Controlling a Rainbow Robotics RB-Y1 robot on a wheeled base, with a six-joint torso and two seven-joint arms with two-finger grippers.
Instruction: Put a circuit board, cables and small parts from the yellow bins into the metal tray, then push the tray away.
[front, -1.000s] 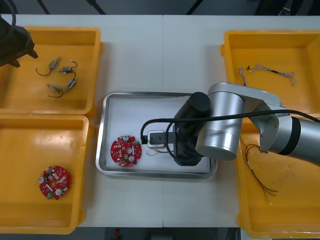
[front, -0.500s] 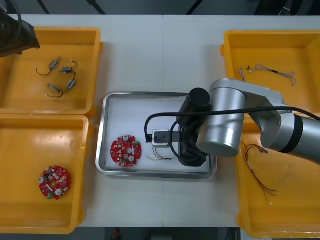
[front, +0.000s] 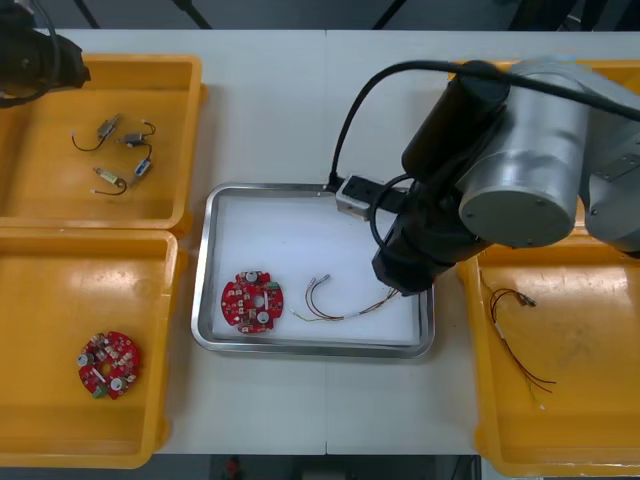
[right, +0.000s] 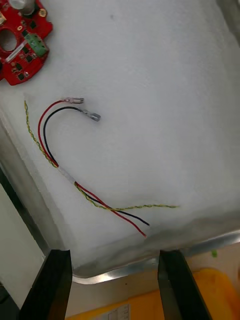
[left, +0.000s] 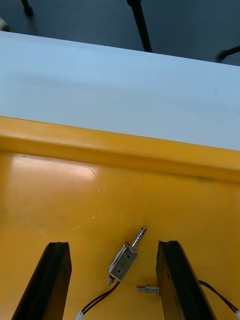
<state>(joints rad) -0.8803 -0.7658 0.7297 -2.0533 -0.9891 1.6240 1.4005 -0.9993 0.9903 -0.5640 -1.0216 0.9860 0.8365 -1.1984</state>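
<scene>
The metal tray (front: 290, 230) lay mid-table between the bins, holding a circuit board (front: 251, 301) in its near left part and a cable (front: 340, 305) just right of that board. On the left, the far bin (front: 40, 200) held small metal parts (front: 141, 167) and the near bin (front: 60, 290) a second circuit board (front: 109, 364), while the near right bin (front: 590, 330) held more cables (front: 503, 338). The right gripper (right: 114, 252) hung over the tray's near right rim beside the cable's end, and the left gripper (left: 112, 244) hung over the far bin's far side, above the parts.
</scene>
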